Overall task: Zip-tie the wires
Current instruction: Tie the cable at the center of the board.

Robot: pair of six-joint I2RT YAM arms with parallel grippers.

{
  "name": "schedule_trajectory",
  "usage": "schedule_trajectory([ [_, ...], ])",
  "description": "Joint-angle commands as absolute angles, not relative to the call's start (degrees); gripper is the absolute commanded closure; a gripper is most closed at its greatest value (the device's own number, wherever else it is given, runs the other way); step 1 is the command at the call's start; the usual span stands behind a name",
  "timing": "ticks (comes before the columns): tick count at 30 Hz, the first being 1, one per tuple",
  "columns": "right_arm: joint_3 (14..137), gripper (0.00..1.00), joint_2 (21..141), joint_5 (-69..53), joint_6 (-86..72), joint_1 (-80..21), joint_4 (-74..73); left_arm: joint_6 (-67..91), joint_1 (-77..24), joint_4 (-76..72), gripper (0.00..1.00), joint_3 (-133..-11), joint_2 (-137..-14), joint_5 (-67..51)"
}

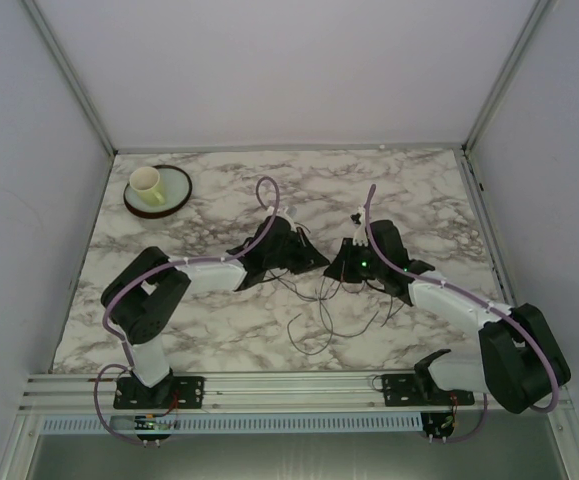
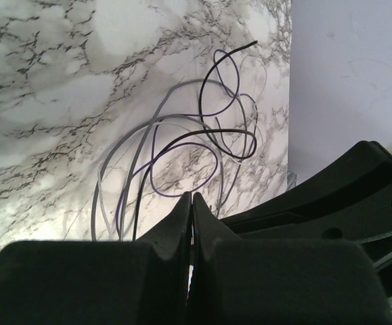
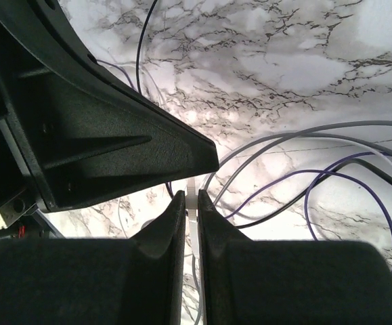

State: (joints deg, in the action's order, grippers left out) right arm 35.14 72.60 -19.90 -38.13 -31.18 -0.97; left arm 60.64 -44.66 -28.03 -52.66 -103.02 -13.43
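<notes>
Left gripper (image 2: 191, 200): fingers pressed together, and I cannot tell if anything sits between them. Right gripper (image 3: 191, 198): fingers pinching a thin white plastic strip (image 3: 193, 215). The thin dark, grey and purple wires (image 1: 317, 312) lie in loose loops on the white marble-pattern worktop (image 1: 219, 200), just nearside of both grippers, between the arms.

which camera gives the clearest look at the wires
The left wrist view: the wires spread out as distinct loops and curls. The right wrist view shows only some strands, mostly at its right side; the top view shows them only as faint, tiny strands.
</notes>
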Motion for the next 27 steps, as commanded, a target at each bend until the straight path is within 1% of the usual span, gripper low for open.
schedule_trajectory([
  [1, 34.38, 1.0, 70.53, -18.39, -38.32, -32.28, -0.18, 56.55, -43.63, -24.1, 1.0, -56.74, -102.81, -12.29],
  [27, 31.83, 1.0, 70.25, -17.04, -40.27, -35.34, 0.35, 59.23, -40.25, -29.7, 1.0, -58.79, -104.71, -10.29],
])
